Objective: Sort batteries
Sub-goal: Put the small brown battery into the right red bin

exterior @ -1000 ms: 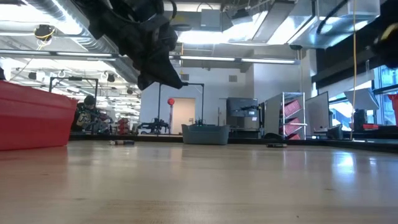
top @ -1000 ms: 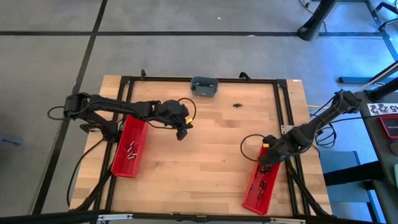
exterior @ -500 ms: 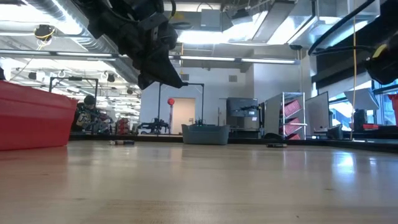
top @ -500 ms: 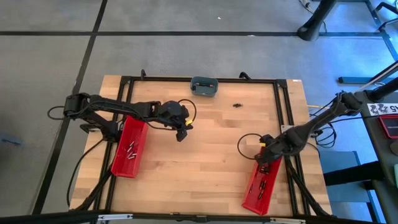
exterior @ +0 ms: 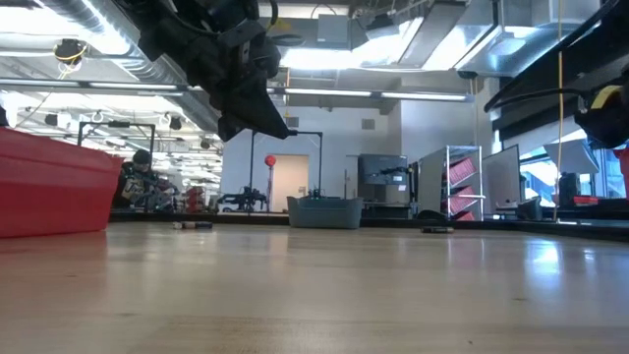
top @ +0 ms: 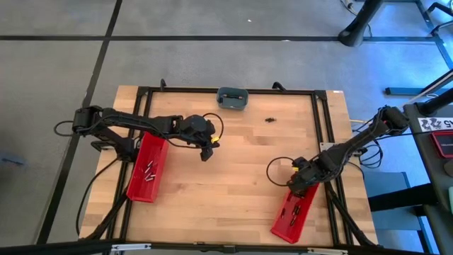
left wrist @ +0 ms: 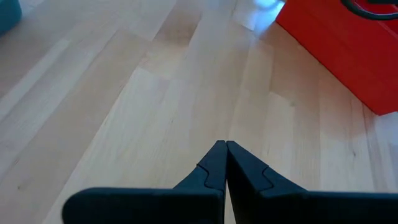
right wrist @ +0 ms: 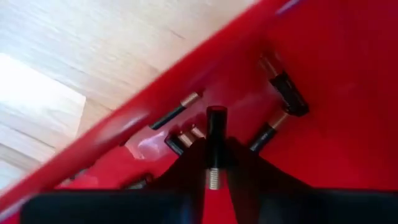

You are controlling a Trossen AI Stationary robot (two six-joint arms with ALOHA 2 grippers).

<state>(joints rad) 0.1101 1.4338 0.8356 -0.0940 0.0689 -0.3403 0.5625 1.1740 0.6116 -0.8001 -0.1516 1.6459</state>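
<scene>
Right gripper (top: 297, 185) over the right red bin (top: 293, 216), battery (right wrist: 216, 146) beneath its fingers.

From above, your left gripper (top: 206, 151) hangs over bare table (top: 241, 156). Its wrist view shows fingers pressed together, empty. Your right wrist view shows a narrow gap over one battery, others (right wrist: 281, 87) lying in the bin.

Wooden table (top: 233, 163) with two red bins and a dish.
We see one red bin (top: 148, 167) beside the left gripper, another red bin (top: 294, 212) beneath the right gripper, and a grey-blue dish (top: 231, 98) well beyond both.
</scene>
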